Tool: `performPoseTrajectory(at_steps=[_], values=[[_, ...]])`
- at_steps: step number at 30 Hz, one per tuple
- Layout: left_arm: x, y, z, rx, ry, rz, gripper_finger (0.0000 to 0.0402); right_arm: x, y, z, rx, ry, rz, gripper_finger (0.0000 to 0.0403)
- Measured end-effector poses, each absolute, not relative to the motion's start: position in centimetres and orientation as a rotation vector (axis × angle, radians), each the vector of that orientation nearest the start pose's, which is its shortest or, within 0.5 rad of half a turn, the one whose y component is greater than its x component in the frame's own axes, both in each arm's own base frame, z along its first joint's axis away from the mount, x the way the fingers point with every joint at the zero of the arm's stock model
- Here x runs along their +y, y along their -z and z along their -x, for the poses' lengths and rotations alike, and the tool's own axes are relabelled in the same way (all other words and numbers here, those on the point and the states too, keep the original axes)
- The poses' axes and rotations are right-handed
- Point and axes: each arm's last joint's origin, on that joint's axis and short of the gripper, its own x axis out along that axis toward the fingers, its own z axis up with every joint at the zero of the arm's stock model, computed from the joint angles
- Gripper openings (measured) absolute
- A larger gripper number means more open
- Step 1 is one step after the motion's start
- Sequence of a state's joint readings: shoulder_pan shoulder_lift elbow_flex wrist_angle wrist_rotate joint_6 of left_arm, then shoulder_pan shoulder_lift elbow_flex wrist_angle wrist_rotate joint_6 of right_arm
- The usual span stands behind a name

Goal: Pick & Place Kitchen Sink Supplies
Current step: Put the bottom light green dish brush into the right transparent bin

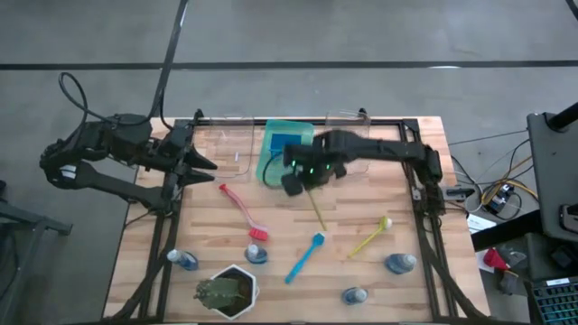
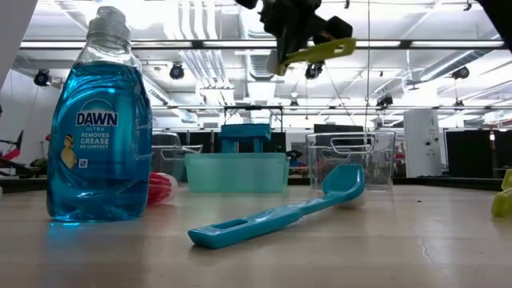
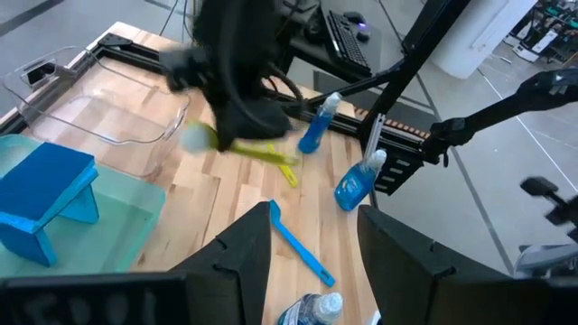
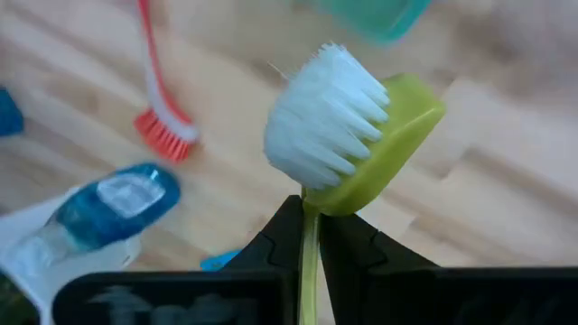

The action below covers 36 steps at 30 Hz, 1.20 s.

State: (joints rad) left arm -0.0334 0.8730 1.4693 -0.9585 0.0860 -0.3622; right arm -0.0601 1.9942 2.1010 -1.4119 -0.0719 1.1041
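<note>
A yellow-green plastic dish brush with white bristles is pinched in the right gripper; red brush, blue brush, bottles remain. Left gripper waits, spread.

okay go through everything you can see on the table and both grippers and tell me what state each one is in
Right gripper: shut on green brush, above the table.
Green brush: lifted, held by its handle.
Left gripper: open, empty.
Red brush: lying flat.
Blue brush: lying flat.
Yellow brush: lying flat.
Bottles: four on the table; the one in the low view is upright.
Blue stand: in green tray.
Plant: upright.
</note>
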Motion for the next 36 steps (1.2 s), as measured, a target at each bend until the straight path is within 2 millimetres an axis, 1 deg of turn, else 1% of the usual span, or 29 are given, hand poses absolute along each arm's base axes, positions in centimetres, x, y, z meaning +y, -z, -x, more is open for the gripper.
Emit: performPoseTrajectory(at_steps=[5, 10, 16, 20, 23, 26, 29, 36], values=[[-0.6, -45.9, -10.9, 0.380, 0.050, 0.372, 0.0159, -6.7, -35.8, -37.3, 1.147, 0.791, -0.975, 0.0022], [-0.6, -45.9, -11.0, 0.380, 0.049, 0.373, 0.0159, -11.7, -37.1, -35.0, 1.101, 0.879, -0.954, 0.0022], [-0.6, -45.8, -11.3, 0.383, 0.043, 0.373, 0.0159, -17.8, -37.3, -32.0, 1.065, 0.963, -0.976, 0.0022], [-0.6, -45.8, -11.4, 0.386, 0.042, 0.373, 0.0159, -20.8, -37.1, -30.3, 1.062, 0.998, -0.983, 0.0022], [-0.6, -45.8, -11.4, 0.391, 0.041, 0.373, 0.0159, -22.3, -36.7, -29.2, 1.073, 1.017, -0.987, 0.0022], [-0.6, -45.7, -11.4, 0.393, 0.041, 0.374, 0.0159, -23.3, -36.1, -28.6, 1.094, 1.021, -0.979, 0.0022], [-0.6, -45.7, -11.4, 0.393, 0.041, 0.374, 0.0159, -23.7, -34.9, -28.6, 1.137, 1.011, -0.958, 0.0022], [-0.6, -45.6, -11.7, 0.401, 0.037, 0.374, 0.0159, -23.9, -31.5, -29.0, 1.223, 1.006, -0.956, 0.0022]])
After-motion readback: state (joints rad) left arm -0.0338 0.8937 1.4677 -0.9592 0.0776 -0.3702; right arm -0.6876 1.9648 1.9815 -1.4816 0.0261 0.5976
